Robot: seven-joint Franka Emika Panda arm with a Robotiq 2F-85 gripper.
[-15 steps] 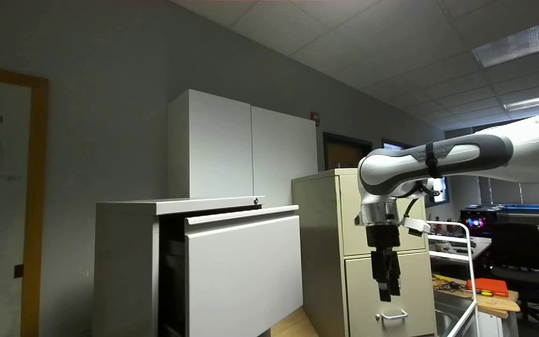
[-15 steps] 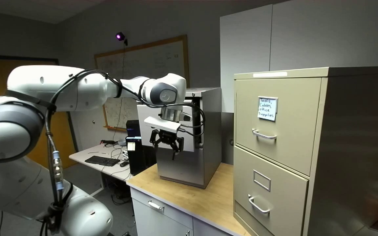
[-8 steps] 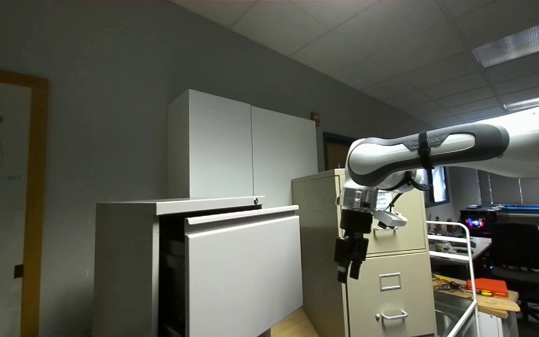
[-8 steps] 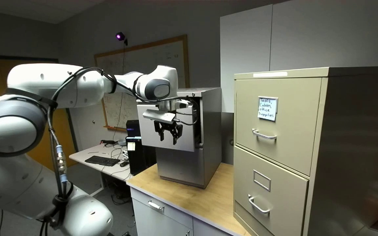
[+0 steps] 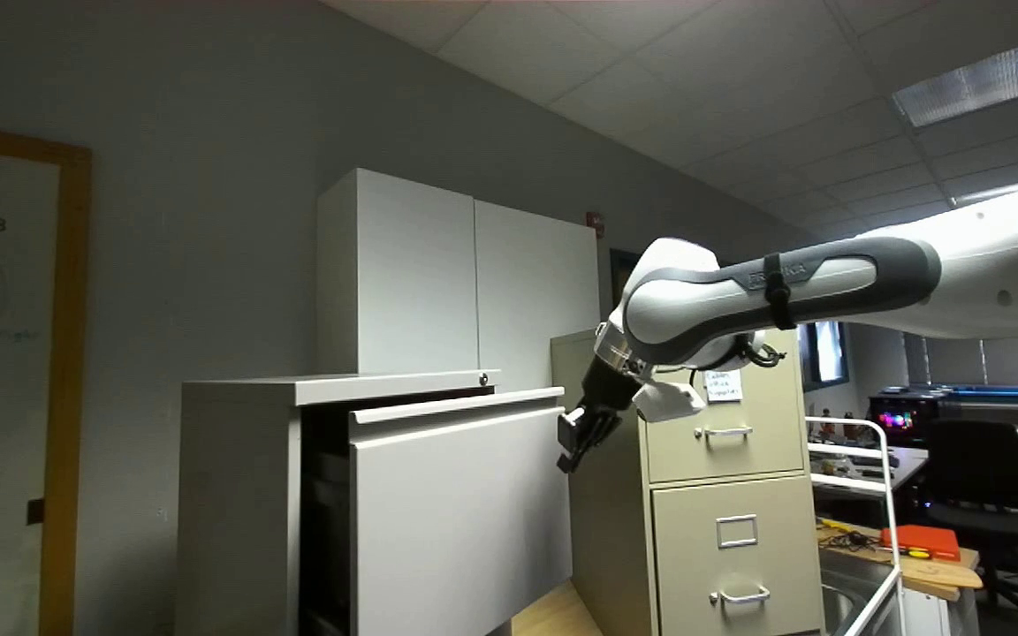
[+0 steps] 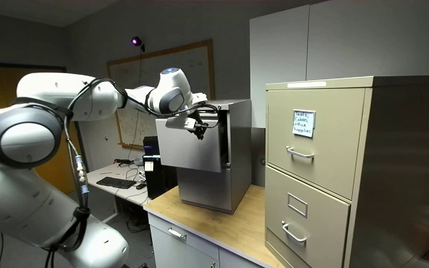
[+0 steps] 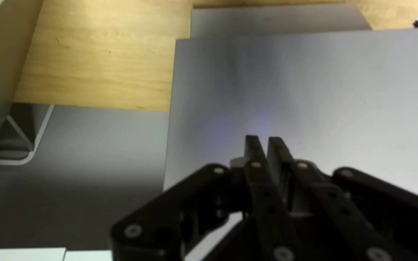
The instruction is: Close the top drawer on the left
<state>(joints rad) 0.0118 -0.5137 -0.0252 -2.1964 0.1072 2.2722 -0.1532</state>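
Top drawer (image 5: 460, 512): plain light-grey front, standing open, lower centre of the frame in an exterior view; a dark gap lies between it and the cabinet (image 5: 235, 503); flat lip (image 5: 456, 404) along its top. Gripper (image 7: 264, 139): tilted, fingers drawn nearly together with a thin slit between the tips, nothing held; lower middle of the wrist view, over the drawer front, contact not to be made out. Placement: off the middle of the front, toward the edge at left of the wrist view, the end nearer the filing cabinet (image 6: 333, 163). Step, as judged: bring the fingertips to bear and push. Recommended handling: shift toward the middle of the front first, since a shove near one end may make the drawer bind; keep the tips below the lip, so they do not catch it; press square to the front, slowly, at one height, along the drawer's line of travel; stay clear of the filing cabinet; follow through until the dark gap is gone and the front seats against the cabinet.
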